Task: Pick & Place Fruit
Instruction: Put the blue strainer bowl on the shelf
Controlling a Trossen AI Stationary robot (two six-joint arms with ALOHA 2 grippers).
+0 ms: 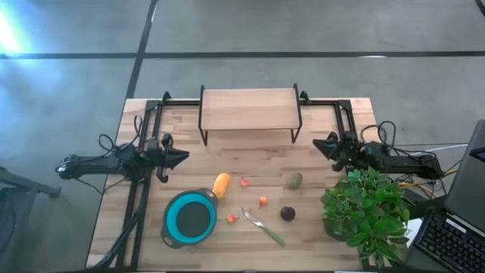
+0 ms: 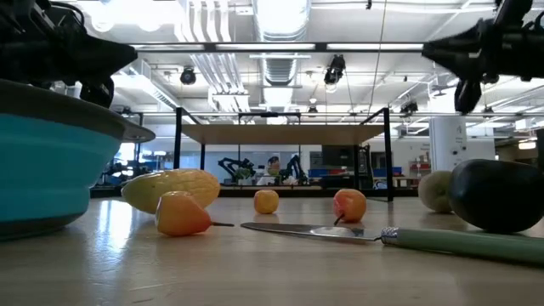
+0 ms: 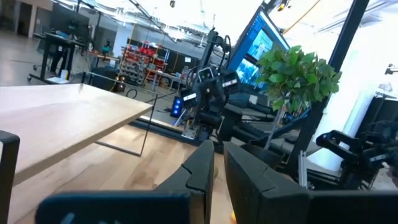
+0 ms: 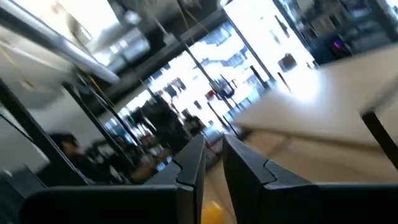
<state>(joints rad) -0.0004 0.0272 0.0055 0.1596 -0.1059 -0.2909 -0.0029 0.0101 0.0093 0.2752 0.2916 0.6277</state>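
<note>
From above, both claws, left (image 1: pixel 184 157) and right (image 1: pixel 318 144), hover nearly pressed together and empty at mid-frame edges. Below, the elongated orange-yellow fruit (image 1: pixel 220 184), olive-green oval (image 1: pixel 294 180) and dark round piece (image 1: pixel 287 214) lie on the wooden desk (image 1: pixel 318 227); the blue bowl (image 1: pixel 189 219) holds nothing, placing unstarted.

A round blue bowl (image 1: pixel 191 219) with a grey rim sits on the wooden surface (image 1: pixel 227 155). A slim green-handled utensil (image 1: pixel 264 227) lies just beside the bowl, toward the leafy potted plant (image 1: pixel 366 212), blade end nearer the bowl. Well beyond the bowl, a wooden shelf on black legs (image 1: pixel 249 111) stands at the surface's far edge.
</note>
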